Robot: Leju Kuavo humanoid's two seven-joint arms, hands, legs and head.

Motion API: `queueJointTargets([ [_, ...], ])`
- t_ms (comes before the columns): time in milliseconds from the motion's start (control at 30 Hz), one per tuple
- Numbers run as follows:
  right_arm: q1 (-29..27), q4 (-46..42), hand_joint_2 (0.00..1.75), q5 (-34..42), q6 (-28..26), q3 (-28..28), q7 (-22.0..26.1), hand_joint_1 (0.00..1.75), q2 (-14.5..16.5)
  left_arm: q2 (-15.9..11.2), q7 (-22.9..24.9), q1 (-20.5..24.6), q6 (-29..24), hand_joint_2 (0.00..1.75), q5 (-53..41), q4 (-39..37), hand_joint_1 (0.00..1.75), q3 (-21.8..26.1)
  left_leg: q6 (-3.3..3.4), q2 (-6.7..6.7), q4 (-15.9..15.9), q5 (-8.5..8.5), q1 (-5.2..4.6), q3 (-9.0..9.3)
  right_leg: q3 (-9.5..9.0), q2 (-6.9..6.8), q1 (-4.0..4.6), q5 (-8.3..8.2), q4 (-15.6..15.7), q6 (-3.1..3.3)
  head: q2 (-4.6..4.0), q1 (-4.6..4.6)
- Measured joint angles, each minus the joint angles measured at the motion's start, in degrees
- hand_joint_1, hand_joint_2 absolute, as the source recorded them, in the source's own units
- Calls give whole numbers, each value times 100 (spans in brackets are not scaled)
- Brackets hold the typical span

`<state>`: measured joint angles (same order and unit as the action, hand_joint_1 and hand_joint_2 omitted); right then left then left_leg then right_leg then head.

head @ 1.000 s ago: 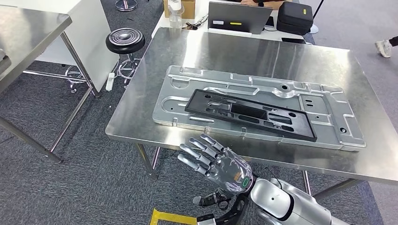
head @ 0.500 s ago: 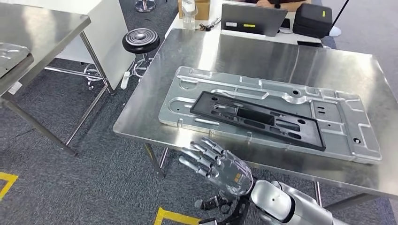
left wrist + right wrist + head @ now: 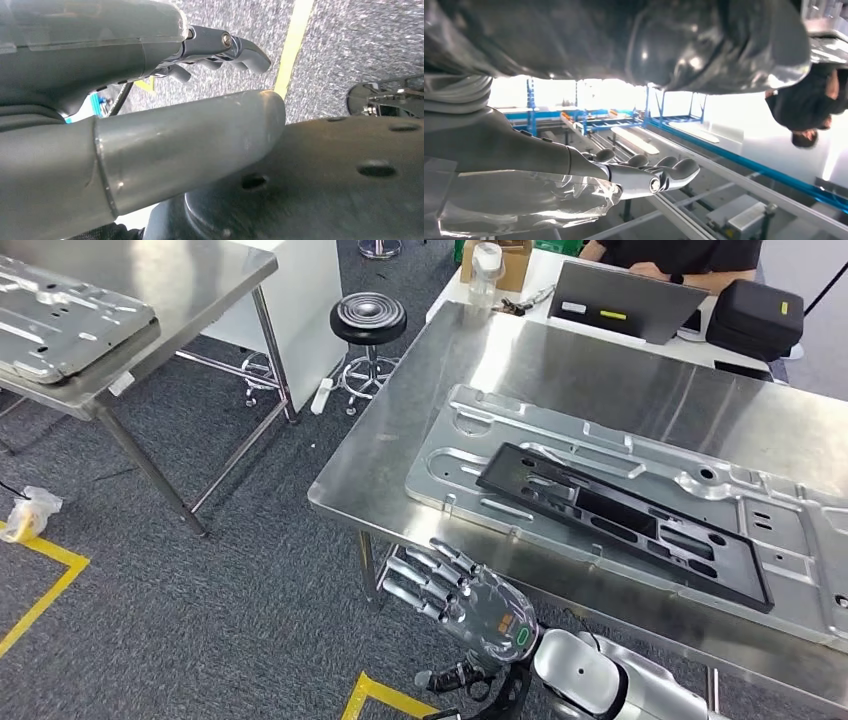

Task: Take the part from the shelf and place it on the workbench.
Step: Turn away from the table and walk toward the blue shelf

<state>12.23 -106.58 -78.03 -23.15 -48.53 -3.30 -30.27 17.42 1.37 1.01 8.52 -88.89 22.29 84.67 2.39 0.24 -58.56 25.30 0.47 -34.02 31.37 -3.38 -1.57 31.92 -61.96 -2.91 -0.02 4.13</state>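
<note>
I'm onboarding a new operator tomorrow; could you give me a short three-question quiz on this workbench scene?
1. True or false: the flat black plastic frame lies on top of the large silver stamped metal panel.
2. Multiple choice: the robot's right hand is (A) gripping the black frame, (B) empty with its fingers spread, below the steel workbench edge, (C) resting on the round black stool.
3. Fill in: at the far side of the workbench a person sits behind a grey ____.

Key: 1 true; 2 B; 3 laptop.
</note>
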Motion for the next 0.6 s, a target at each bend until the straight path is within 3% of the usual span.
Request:
queueJointTargets([
  [67,-41,15,0,-1,-12,-1,-3,0,-9,0,1,8,0,0,0,0,0,0,38,-115,2,-11,-14,-11,374,259,2,377,-766,3,0,2],
  [100,-64,25,0,-2,-14,-2,-3,0,-13,0,1,8,0,0,0,0,0,0,46,-189,2,-13,-27,-14,559,301,13,478,-1101,12,-1,2],
  [133,-81,31,0,-2,-16,-2,-3,0,-14,0,1,5,0,0,0,0,0,0,51,-266,1,-15,-41,-13,664,319,24,459,-1253,29,-1,2],
  [167,-91,34,0,-1,-19,-3,-2,0,-14,0,1,1,0,0,0,0,0,0,53,-349,0,-16,-56,-6,657,337,34,317,-1170,56,-1,1],
  [200,-96,35,0,3,-22,-3,-1,0,-14,0,1,-1,0,0,0,0,0,0,53,-433,-1,-16,-68,7,543,380,47,86,-867,94,-1,2],
  [267,-102,35,0,24,-29,-4,3,0,-23,7,1,3,0,0,0,-2,0,0,44,-578,-8,-20,-77,16,213,657,64,-315,-65,186,-1,-2],
  [333,-111,35,0,48,-43,-7,7,0,-50,12,4,11,1,0,1,-4,0,0,-3,-710,-13,-40,-49,-23,62,852,87,-431,323,235,-1,-1],
  [400,-116,33,0,61,-54,-10,14,0,-71,12,9,7,2,0,2,-5,0,0,-86,-848,4,-68,-27,-63,39,757,97,-446,381,253,-1,2],
  [433,-115,33,0,65,-54,-11,17,0,-72,11,11,0,0,0,2,-6,0,0,-119,-829,-11,-57,-34,-73,9,681,85,-464,430,269,-1,3],
  [500,-118,33,0,72,-54,-14,23,0,-70,7,16,4,-7,0,1,-6,0,0,-175,-549,-296,138,-63,-205,-64,498,46,-496,537,310,-1,-13],
  [567,-134,33,0,76,-52,-15,30,0,-72,5,19,21,-15,0,1,-7,0,0,-223,-199,-1005,526,-43,-550,-90,303,46,-492,564,335,-1,-30],
  [600,-141,33,0,77,-51,-16,35,0,-73,4,20,26,-19,0,0,-7,0,0,-250,-124,-1364,675,-24,-728,-90,207,48,-485,560,338,-1,-28],
])
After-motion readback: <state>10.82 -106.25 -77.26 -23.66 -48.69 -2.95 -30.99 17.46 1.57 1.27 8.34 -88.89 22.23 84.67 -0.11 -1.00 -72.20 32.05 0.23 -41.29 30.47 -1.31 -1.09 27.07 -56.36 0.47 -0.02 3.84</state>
